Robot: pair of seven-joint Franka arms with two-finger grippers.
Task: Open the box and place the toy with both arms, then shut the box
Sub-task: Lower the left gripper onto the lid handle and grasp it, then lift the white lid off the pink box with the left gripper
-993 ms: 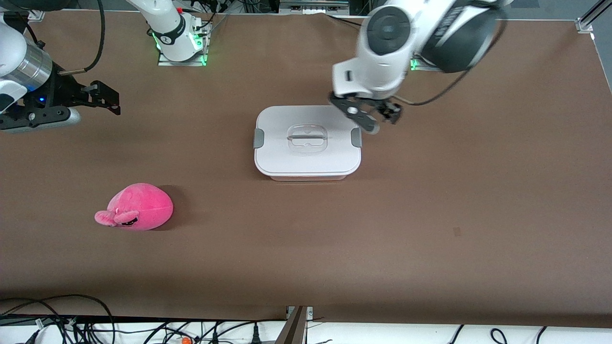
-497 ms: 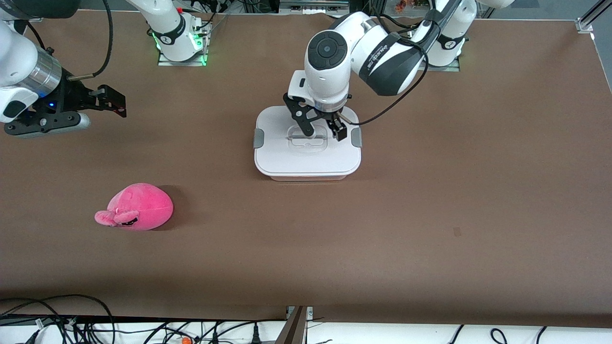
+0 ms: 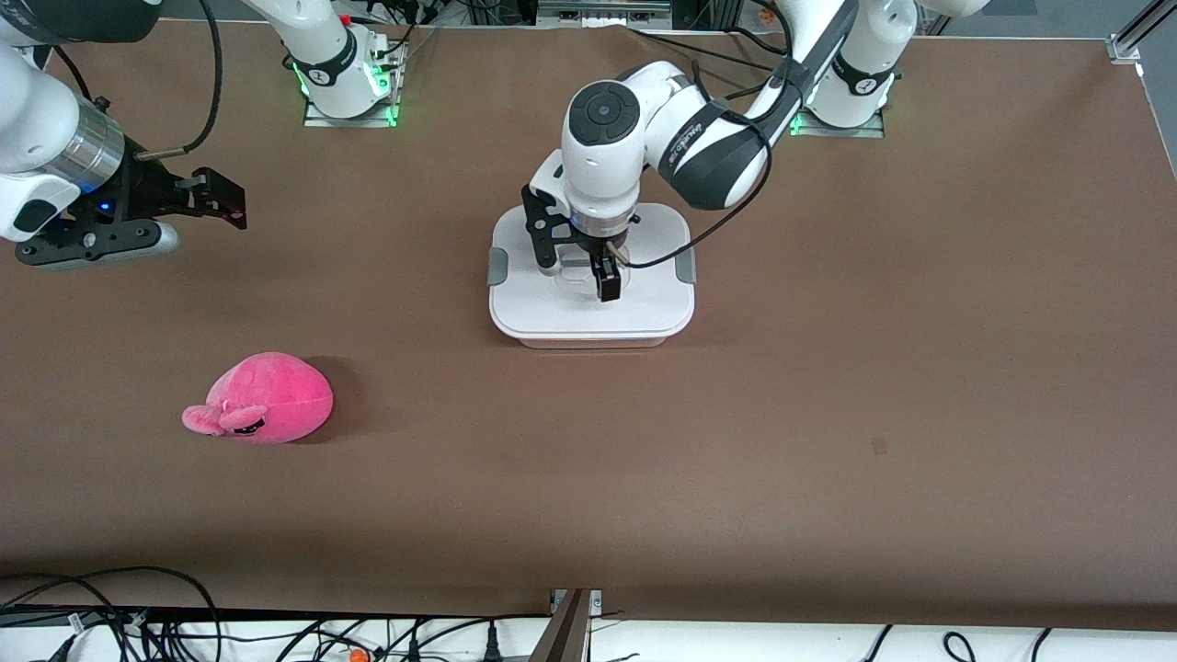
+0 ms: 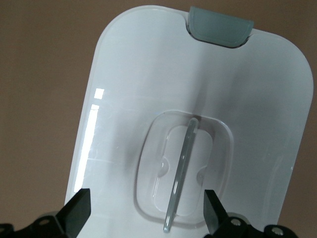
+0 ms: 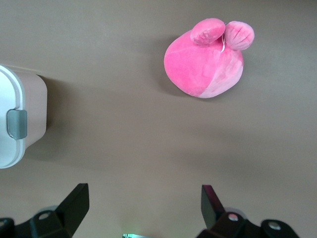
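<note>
One box (image 3: pixel 591 308) sat at the middle of the table (image 3: pixel 828 414), its white lid (image 4: pixel 148 89) on and both grey clips (image 4: pixel 219 26) at the short ends. The left gripper (image 3: pixel 577 267) hung over the lid's clear recessed handle (image 4: pixel 179 181), fingers (image 4: pixel 77 215) spread wide on either side of it (nothing held). The toy (image 3: pixel 262 399) lay nearer the front camera, toward the right arm's end, well apart from the box. The right gripper (image 3: pixel 207 195) waited over bare table at that end, likewise spread and empty.
</note>
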